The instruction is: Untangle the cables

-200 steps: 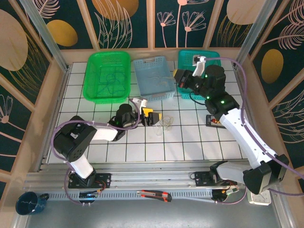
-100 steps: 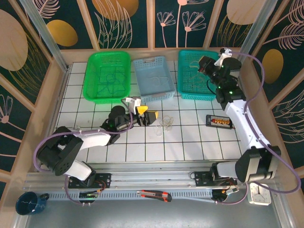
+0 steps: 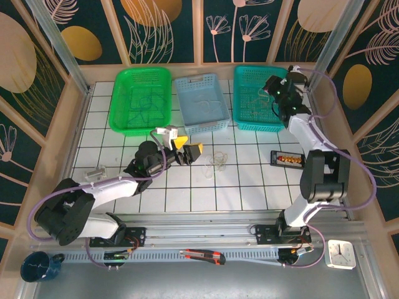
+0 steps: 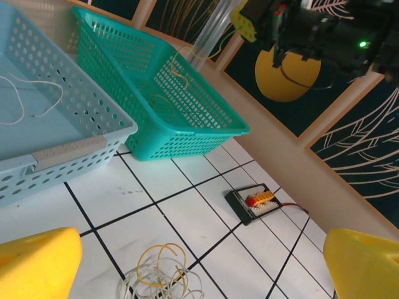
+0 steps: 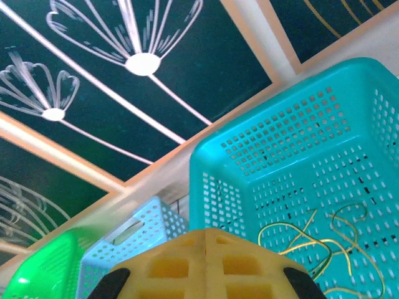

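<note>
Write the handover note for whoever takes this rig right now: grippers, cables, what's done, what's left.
Left gripper: open, empty, raised over the table, just short of the tangle.
Right gripper: shut, a yellow cable in it, raised at the teal basket.
Cables: yellow cables lie in the teal basket, a white cable in the blue basket, greenish cables in the green basket.
Done: those are separated and sorted.
Left: the tangle of white and yellow loops on the table has to be pulled apart and binned.
</note>
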`<move>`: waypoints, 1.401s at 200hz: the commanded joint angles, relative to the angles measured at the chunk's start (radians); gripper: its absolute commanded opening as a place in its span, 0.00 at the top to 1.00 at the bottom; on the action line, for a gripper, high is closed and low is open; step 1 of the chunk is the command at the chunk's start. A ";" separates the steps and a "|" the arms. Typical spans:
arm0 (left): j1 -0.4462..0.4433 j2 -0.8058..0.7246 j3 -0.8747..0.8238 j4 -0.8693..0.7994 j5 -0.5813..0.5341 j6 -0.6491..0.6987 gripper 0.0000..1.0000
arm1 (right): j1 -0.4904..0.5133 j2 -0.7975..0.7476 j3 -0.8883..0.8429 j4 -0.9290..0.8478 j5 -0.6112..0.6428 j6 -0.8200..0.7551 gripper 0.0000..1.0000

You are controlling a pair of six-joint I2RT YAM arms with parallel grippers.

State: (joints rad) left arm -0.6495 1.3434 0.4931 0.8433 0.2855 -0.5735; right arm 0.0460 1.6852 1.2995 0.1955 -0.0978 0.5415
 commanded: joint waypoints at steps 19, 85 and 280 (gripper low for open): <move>-0.005 -0.007 -0.014 0.003 -0.024 -0.019 0.01 | -0.021 0.129 0.154 -0.017 -0.060 -0.016 0.52; -0.005 0.012 -0.010 0.004 -0.045 -0.035 0.01 | 0.017 -0.020 0.004 0.015 -0.134 -0.016 0.48; -0.010 0.219 0.193 -0.438 -0.065 0.139 0.18 | 0.424 -0.503 -0.780 -0.085 -0.042 -0.001 0.52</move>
State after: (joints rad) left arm -0.6514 1.5108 0.6125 0.5541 0.2054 -0.5243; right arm 0.4648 1.2118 0.5484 0.0921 -0.1577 0.5129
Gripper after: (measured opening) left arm 0.832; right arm 0.485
